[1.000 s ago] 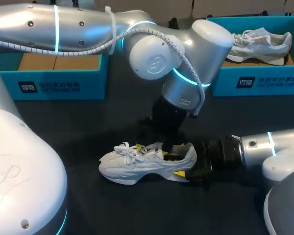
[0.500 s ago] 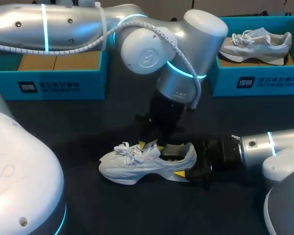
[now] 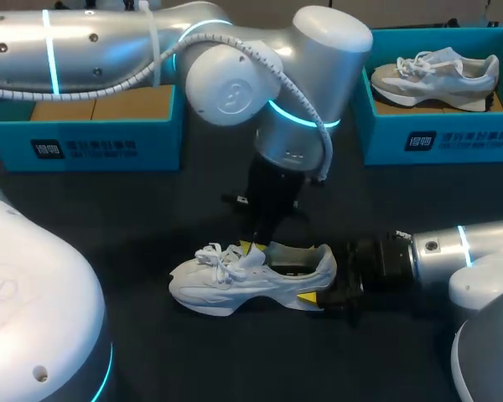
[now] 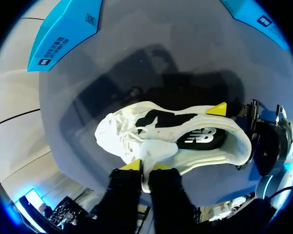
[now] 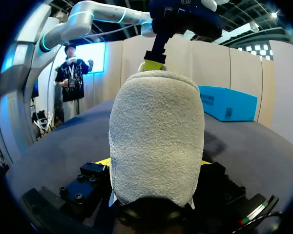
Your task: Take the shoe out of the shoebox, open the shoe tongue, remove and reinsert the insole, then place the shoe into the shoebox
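Dark counter (image 3: 151, 218) carries the whole scene, with two blue shoeboxes along its far edge, two shoes and my two arms; the left shoebox (image 3: 92, 146) shows only a brown floor, and the right shoebox (image 3: 436, 138) holds a grey shoe (image 3: 440, 75) lying on its sole, toe toward the left box. The white shoe (image 3: 235, 280) is out of both boxes, standing on its sole on the counter near the middle, in front of the gap between them; its long axis runs across the counter from side to side, roughly parallel to the row of boxes, with the toe and laces pointing to my left and the heel to my right. My left arm comes in over the left box and drops from above; the left hand (image 3: 250, 247) is clenched on the tongue (image 4: 158, 150), whose white fabric is pinched between the two yellow tips just behind the laces. My right arm lies low along the counter from the right; the right hand (image 5: 155, 163) grasps the heel of the white shoe, one yellow tip on each side of it. Seen from the left wrist, the shoe's mouth is open and one dark insole (image 4: 200, 138) lies inside it.
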Action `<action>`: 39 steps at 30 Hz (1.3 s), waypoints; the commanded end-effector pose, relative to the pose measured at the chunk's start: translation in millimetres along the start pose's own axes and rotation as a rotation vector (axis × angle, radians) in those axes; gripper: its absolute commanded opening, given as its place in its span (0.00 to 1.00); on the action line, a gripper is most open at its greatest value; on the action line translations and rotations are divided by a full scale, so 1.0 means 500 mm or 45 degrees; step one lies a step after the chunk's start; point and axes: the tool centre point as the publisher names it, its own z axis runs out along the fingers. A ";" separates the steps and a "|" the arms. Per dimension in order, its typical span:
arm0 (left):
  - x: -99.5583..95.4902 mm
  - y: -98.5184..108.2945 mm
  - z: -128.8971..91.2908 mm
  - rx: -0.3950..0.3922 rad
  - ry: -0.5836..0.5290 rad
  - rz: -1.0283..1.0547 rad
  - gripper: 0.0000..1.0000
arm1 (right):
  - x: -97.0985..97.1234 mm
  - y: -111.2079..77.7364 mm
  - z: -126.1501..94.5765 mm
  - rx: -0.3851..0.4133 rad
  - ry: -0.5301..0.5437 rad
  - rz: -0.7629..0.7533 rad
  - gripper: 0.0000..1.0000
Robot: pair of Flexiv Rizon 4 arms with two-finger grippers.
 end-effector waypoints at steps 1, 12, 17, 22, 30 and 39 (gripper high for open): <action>-0.039 0.010 -0.003 0.032 0.147 0.006 0.00 | 0.001 -0.001 0.002 0.007 -0.003 0.000 0.00; -0.124 0.007 0.004 0.049 0.567 0.016 0.00 | 0.001 -0.001 0.002 0.007 -0.003 0.000 0.00; -0.154 -0.020 0.025 0.033 0.723 -0.002 0.00 | 0.001 -0.001 0.002 0.007 -0.003 0.000 0.00; -0.178 -0.032 0.051 0.014 0.804 0.029 0.00 | 0.001 -0.001 0.002 0.007 -0.003 0.000 0.00; -0.190 -0.039 0.104 -0.020 0.827 0.065 0.00 | 0.001 -0.001 0.002 0.007 -0.003 0.000 0.00; -0.195 -0.025 0.151 -0.037 0.776 0.085 0.20 | 0.001 -0.001 0.002 0.007 -0.003 0.000 0.00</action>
